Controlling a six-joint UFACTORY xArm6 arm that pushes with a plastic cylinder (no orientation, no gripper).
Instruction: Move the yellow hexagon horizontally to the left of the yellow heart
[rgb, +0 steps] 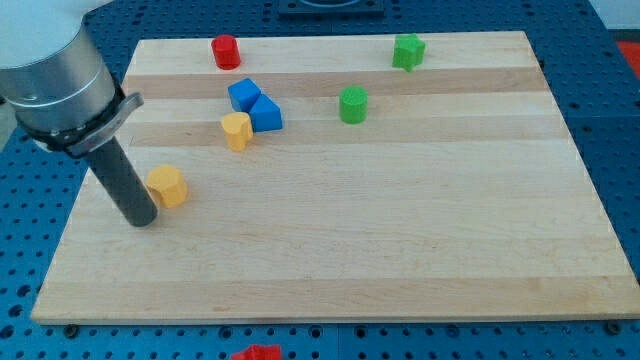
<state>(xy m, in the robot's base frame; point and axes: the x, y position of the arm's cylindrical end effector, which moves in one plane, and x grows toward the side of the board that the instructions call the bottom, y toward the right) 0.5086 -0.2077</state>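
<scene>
My tip (141, 220) rests on the table (400, 260) just beside the yellow hexagon (167, 186), at about its eight o'clock, close enough that I cannot tell whether the two touch. I have no hand to open or close, only this straight dark rod, so nothing is held; all I can do is push.

The yellow hexagon sits near the table's nine o'clock edge. The yellow heart (237, 131) lies away at the hexagon's one o'clock, just beside the blue triangle (266, 114), with the blue cube (243, 95) right behind that. The red cylinder (226, 51), green cylinder (353, 104) and green star (408, 51) are well apart from all this.

I judge the hexagon to be a small, stiff, light piece that should slide readily on the smooth wood. Being light, it may spin or slip sideways off my rod if I press off-centre. Its flat faces are the best places to bear on. Since it already lies to the nine o'clock side of the heart but lower in the view, I judge the push should go against its six o'clock face, square through its middle, towards twelve o'clock until it is level with the heart.
</scene>
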